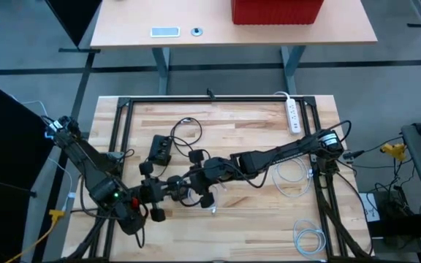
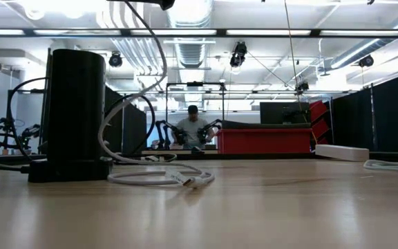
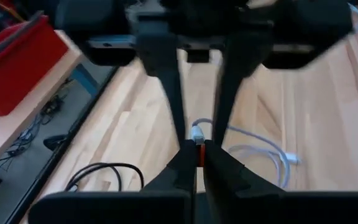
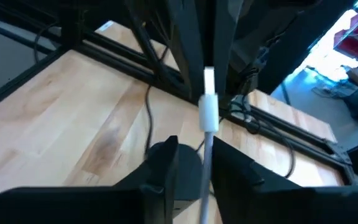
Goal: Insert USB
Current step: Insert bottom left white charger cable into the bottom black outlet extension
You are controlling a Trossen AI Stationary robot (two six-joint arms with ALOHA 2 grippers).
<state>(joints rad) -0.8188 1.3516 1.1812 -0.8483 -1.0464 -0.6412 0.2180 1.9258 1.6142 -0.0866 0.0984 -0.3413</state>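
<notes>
Left wrist view: grippers [image 3: 192,149] meet at USB plug [image 3: 197,132]

red bin [image 1: 277,11] on tan desk [image 1: 130,18]

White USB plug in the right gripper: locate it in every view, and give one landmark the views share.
High view: too small to pick out; it sits where the two arms meet, mid-table.
Low view: not in it.
Left wrist view: white USB plug at the picture's centre, between the fingers of the right gripper.
Right wrist view: centre again, standing on its white cable.
Landmark: red bin, beyond the table in the high, low and left wrist views.
</notes>
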